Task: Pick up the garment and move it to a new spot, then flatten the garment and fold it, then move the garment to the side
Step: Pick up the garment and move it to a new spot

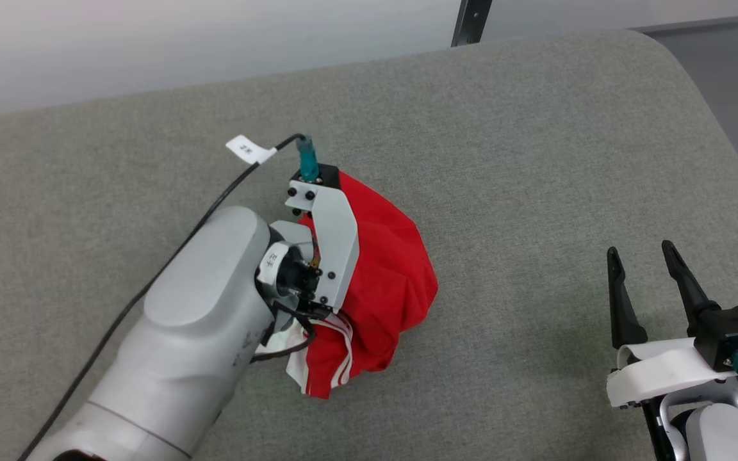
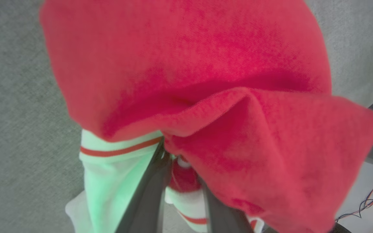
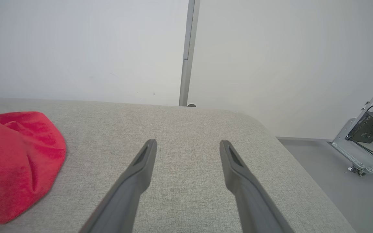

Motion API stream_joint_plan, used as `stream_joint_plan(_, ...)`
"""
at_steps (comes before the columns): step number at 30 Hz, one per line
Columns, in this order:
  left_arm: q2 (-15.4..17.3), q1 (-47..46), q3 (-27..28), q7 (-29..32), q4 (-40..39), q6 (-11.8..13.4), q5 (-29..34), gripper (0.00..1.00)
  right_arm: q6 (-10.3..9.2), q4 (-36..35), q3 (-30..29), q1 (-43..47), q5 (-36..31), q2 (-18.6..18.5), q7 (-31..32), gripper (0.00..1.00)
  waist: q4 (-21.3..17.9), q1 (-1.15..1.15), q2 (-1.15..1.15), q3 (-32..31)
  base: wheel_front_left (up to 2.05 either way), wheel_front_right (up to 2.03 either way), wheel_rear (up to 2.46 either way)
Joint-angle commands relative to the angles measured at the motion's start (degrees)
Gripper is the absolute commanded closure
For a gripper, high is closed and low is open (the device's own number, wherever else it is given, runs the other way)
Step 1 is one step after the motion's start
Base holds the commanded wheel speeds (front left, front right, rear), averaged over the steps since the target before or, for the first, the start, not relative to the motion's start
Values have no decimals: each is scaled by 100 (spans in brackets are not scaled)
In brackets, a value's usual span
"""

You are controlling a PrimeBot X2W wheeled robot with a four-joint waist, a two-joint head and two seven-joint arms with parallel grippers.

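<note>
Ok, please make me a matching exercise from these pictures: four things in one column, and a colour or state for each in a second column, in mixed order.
Things:
1. garment
2. left gripper
3. right gripper
4. table

Colour or state:
A. open, holding nothing
B. grey
C. red, bunched up
D. shut on cloth

Pairs: 1-C, 2-D, 3-A, 4-B.

Garment [image 1: 388, 288] on table [image 1: 535, 160], seemingly under left end effector [image 2: 181, 168]
</note>
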Motion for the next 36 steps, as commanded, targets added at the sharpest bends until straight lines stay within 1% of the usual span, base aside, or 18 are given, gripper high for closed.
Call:
stream_joint_plan(1, 24, 1, -56, 76, 68, -112, -14, 79, 0, 26, 10, -16, 10, 18, -6, 0, 61, 0, 0, -85, 0, 0, 0)
stream_joint_plan(2, 33, -44, -45, 124, 96, -132, -51, 56, 0, 41, 1, 6, -15, 17, -5, 0, 90, 0, 0, -128, 0, 0, 0)
stream_joint_plan(3, 28, -103, -27, 147, 96, -139, -67, 53, 0, 62, -12, 35, -28, 18, -5, 0, 126, 0, 0, -176, 0, 0, 0)
stream_joint_plan(4, 28, -172, -16, 162, 76, -169, -80, 29, 0, 72, -18, 62, -37, 18, -6, 0, 164, 0, 0, -220, 0, 0, 0)
stream_joint_plan(5, 35, -214, -1, 174, 58, -196, -110, 0, 0, 90, -21, 91, -44, 19, -6, 0, 203, 0, 0, -267, 0, 0, 0)
stream_joint_plan(8, 62, -303, 86, 236, -2, -184, -190, 0, 0, 139, -13, 153, -61, 16, -6, 0, 320, 0, 0, -420, 0, 0, 0)
stream_joint_plan(13, 188, -377, 165, 234, -198, -274, -273, 0, 0, 175, -15, 284, -101, -35, -6, 0, 551, 0, 0, -668, 0, 0, 0)
stream_joint_plan(20, 356, -140, 385, -119, -515, -405, -431, 0, 0, 114, 59, 441, -87, -73, -6, 0, 851, 0, 0, -929, 0, 0, 0)
stream_joint_plan(22, 422, -27, 485, -402, -614, -471, -455, 0, 0, 106, 98, 476, -77, -87, -6, 0, 941, 0, 0, -1011, 0, 0, 0)
stream_joint_plan(24, 480, 150, 533, -692, -718, -621, -485, 0, 0, 115, 159, 528, -55, -105, -6, 0, 1023, 0, 0, -1103, 0, 0, 0)
stream_joint_plan(28, 565, 538, 783, -1439, -869, -811, -602, 0, 0, 113, 261, 635, 0, -103, -6, 0, 1170, 0, 0, -1277, 0, 0, 0)
stream_joint_plan(30, 578, 722, 913, -1843, -966, -889, -677, 0, 0, 108, 302, 660, 7, -105, -6, 0, 1244, 0, 0, -1336, 0, 0, 0)
stream_joint_plan(36, 694, 1251, 1073, -3206, -1287, -1122, -600, 0, 0, 114, 431, 781, 65, -94, -6, 0, 1451, 0, 0, -1501, 0, 0, 0)
